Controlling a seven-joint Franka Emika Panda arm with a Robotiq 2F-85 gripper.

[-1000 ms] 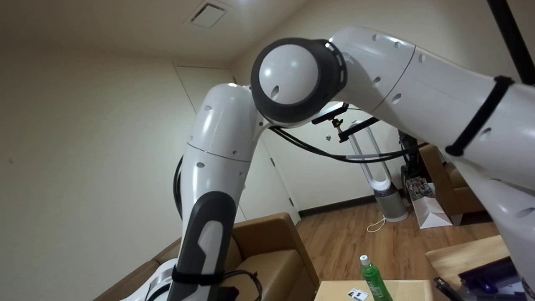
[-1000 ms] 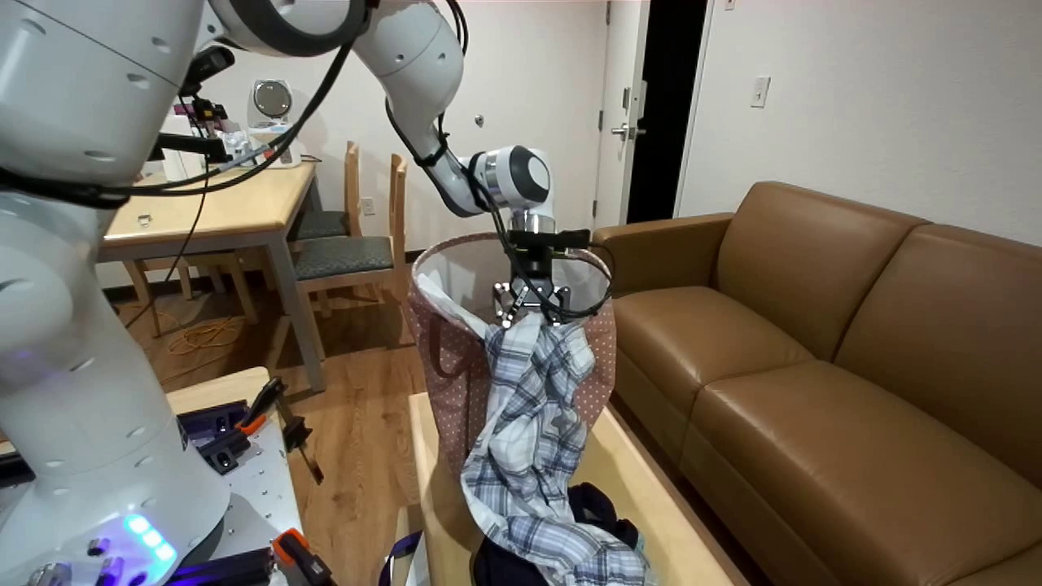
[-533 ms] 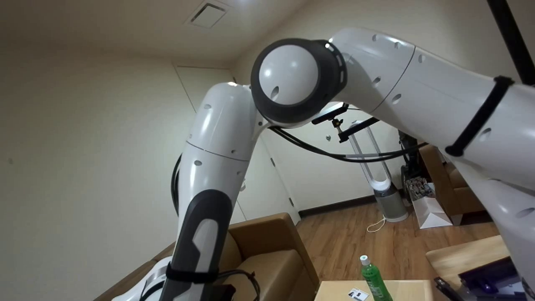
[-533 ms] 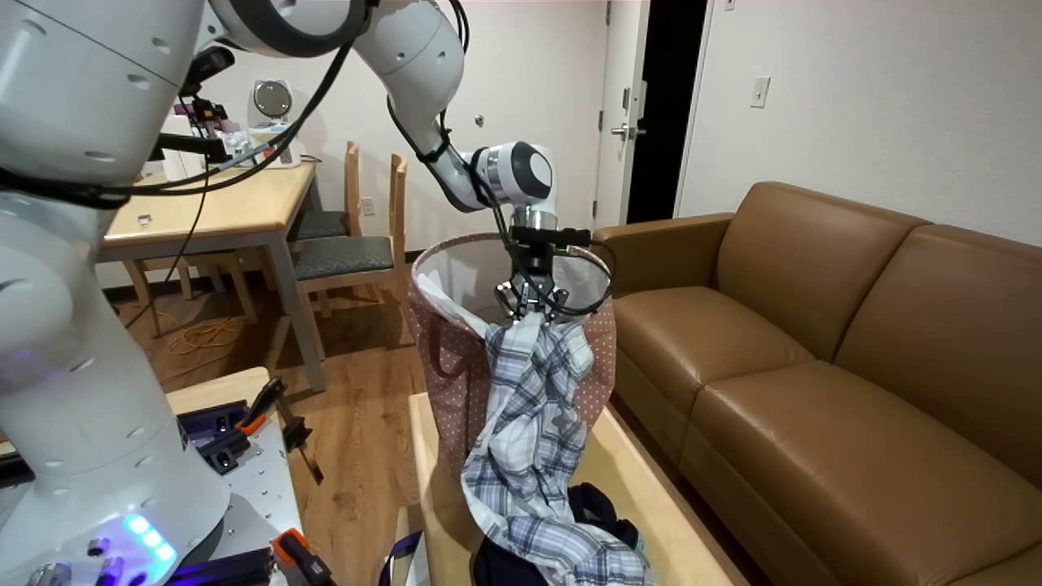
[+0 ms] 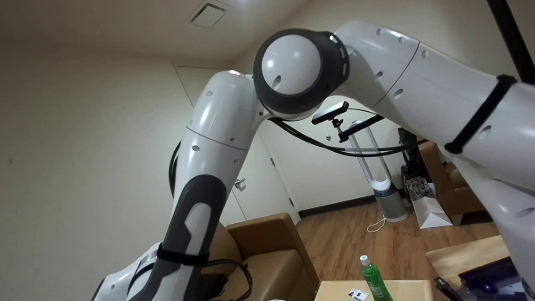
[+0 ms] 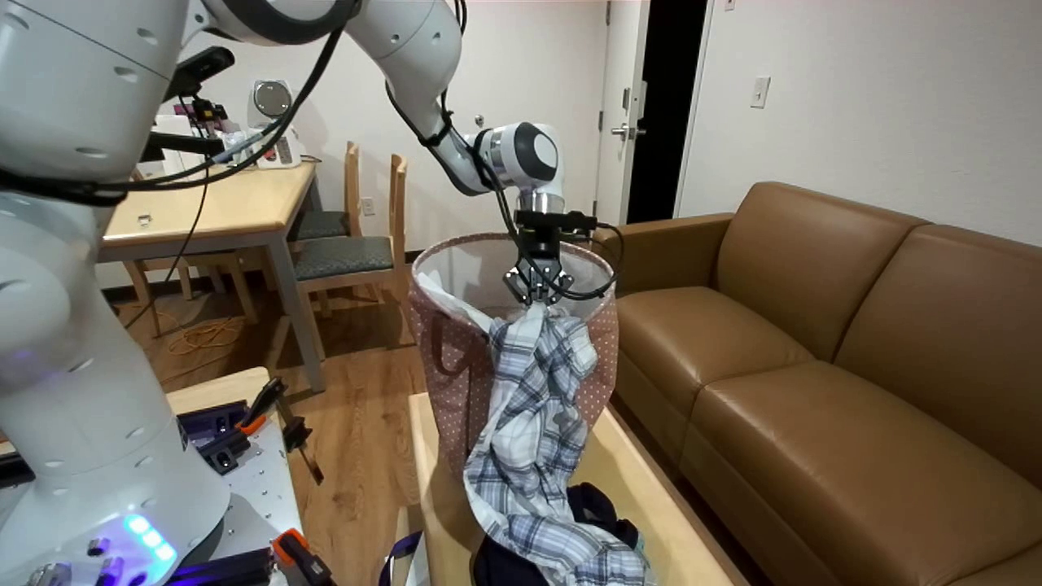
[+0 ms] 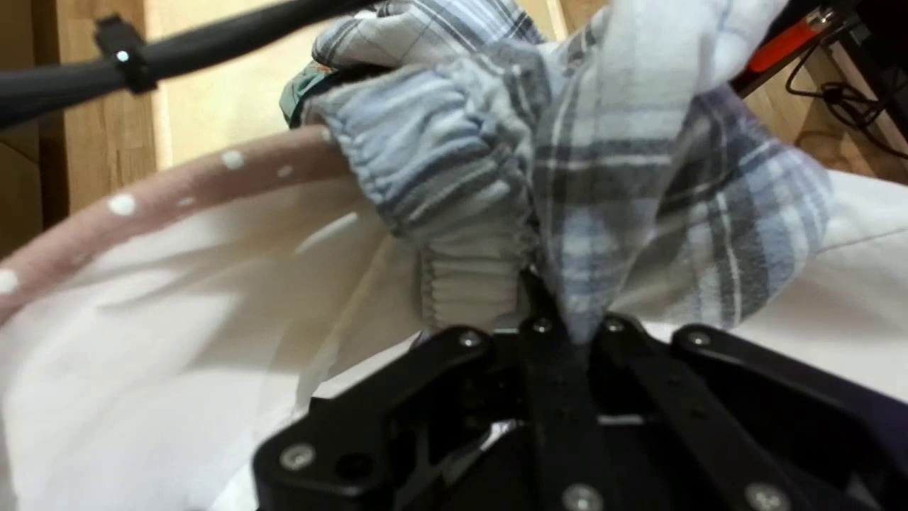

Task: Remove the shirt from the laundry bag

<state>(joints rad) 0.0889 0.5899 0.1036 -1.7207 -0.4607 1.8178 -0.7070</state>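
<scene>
Up goes the glossy white jointed arm [image 6: 419, 57], higher than a moment ago! Beneath it, the pink polka-dot fabric bag [image 6: 468, 407], pale-lined; over its rim, mostly outside, spills the blue-grey plaid cloth shirt [image 6: 521, 439], looking light, limp, easily bunched; the black-and-silver metal gripper [image 6: 538, 299] pinches its top fold between clenched fingers [image 7: 557, 404]; the puckered band [image 7: 433, 156] alongside might hold firmer.

No legible text in any view.

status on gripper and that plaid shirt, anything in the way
Gripper shut on shirt. Draped over laundry bag's rim, lower part over dark clothes. Possible snag: that rim.
</scene>
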